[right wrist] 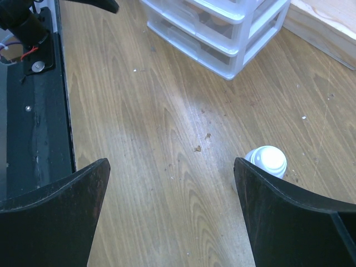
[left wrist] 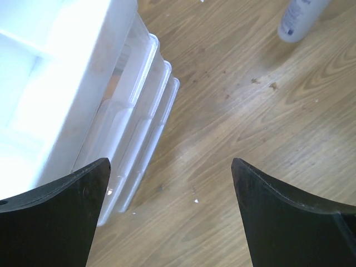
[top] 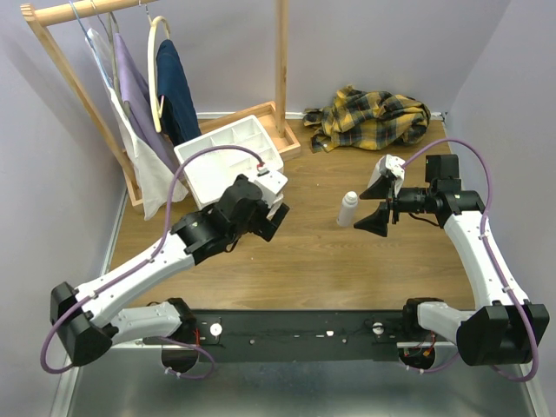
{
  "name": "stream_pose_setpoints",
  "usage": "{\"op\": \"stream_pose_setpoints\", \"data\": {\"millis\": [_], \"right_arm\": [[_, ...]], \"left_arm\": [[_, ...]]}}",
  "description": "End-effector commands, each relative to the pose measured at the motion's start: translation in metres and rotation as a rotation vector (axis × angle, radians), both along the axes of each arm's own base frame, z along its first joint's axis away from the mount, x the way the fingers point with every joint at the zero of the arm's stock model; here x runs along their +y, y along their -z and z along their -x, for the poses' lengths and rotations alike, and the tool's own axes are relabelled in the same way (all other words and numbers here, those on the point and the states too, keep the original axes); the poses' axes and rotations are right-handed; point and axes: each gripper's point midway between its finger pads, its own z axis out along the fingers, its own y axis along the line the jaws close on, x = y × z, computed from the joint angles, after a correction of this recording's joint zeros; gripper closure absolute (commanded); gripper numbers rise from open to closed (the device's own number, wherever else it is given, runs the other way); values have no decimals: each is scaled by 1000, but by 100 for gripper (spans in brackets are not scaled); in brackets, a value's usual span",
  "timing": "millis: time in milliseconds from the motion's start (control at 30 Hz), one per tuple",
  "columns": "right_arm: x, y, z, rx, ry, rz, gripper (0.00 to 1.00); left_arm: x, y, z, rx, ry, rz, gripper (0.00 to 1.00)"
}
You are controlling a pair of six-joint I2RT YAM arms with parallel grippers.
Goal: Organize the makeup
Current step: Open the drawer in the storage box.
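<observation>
One small white capped bottle stands upright on the wooden table. It shows at the top right of the left wrist view, and its cap shows by the right finger in the right wrist view. My right gripper is open and empty just right of the bottle. My left gripper is open and empty over bare wood, beside the front corner of the white drawer unit. The other bottle, the pencil sticks and the sponges are out of view.
The white drawer unit stands at the back left, also in the left wrist view and the right wrist view. A wooden clothes rack with hung garments stands behind it. A yellow plaid cloth lies at the back right.
</observation>
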Motion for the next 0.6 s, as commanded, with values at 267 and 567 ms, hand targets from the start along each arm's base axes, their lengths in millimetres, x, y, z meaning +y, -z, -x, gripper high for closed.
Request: {"op": "stream_pose_setpoints", "data": {"millis": [267,567], "right_arm": [[-2,8,2,12,10,9,0],[-2,9,2,20,8,5,0]], "left_arm": [[21,-13,21,-23,-174,445,1],[30,19,24,-5,-239,547,1]]}}
